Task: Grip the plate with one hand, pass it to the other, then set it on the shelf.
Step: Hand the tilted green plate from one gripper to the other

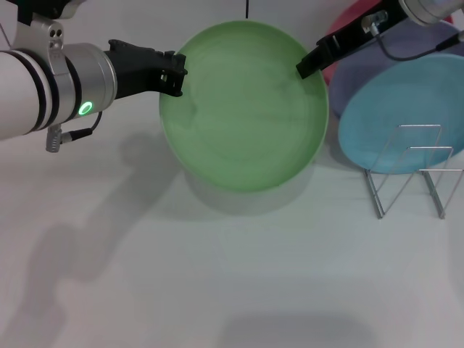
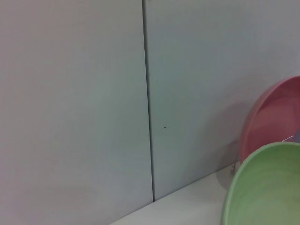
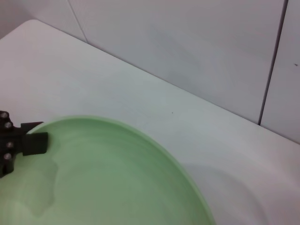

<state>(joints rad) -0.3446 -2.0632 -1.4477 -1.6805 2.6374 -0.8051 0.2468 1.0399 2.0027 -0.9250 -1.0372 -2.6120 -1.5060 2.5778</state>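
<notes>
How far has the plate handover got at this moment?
Done: the green plate is lifted off the table, its shadow below, with the left gripper on one rim. In hand: the right gripper is at the opposite rim for the pass. Left: releasing the left side and placing the plate on the wire shelf, which holds three plates.

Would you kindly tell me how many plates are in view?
4: green plate held up centre; blue plate in the rack; lavender plate beneath it; pink plate behind. More may be hidden.

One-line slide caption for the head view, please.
Round light green matte plate held above the table between left black clawed gripper and right slim black gripper, silver wire rack waiting.
</notes>
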